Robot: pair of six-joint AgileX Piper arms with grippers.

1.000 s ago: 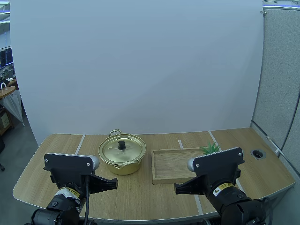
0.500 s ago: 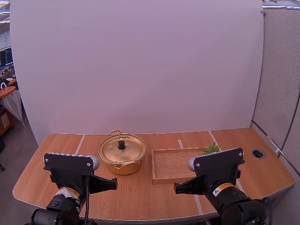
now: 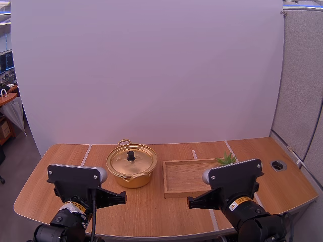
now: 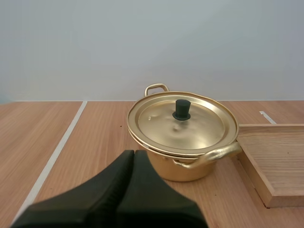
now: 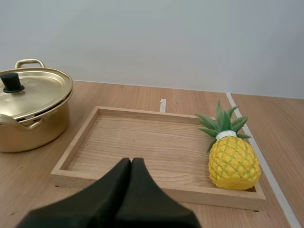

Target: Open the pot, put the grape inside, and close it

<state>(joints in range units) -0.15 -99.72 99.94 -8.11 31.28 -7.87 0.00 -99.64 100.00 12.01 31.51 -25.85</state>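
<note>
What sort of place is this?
Probably a robot test bench: a wooden table before a white screen, holding a pot and a tray with a toy pineapple, left pincer and right pincer nearby.

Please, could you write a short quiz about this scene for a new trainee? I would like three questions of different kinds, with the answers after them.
1. True or false: the flat golden lid with a black knob sits on the round golden metal pot.
2. Multiple choice: what lies in the shallow rectangular wooden tray?
A) a bunch of grapes
B) a yellow toy pineapple with green leaves
C) a pack of wet wipes
3. Fill in the missing word: the fingers of the left hand and of the right hand are ____ (open or shut).

Key: 1 true; 2 B; 3 shut.
</note>
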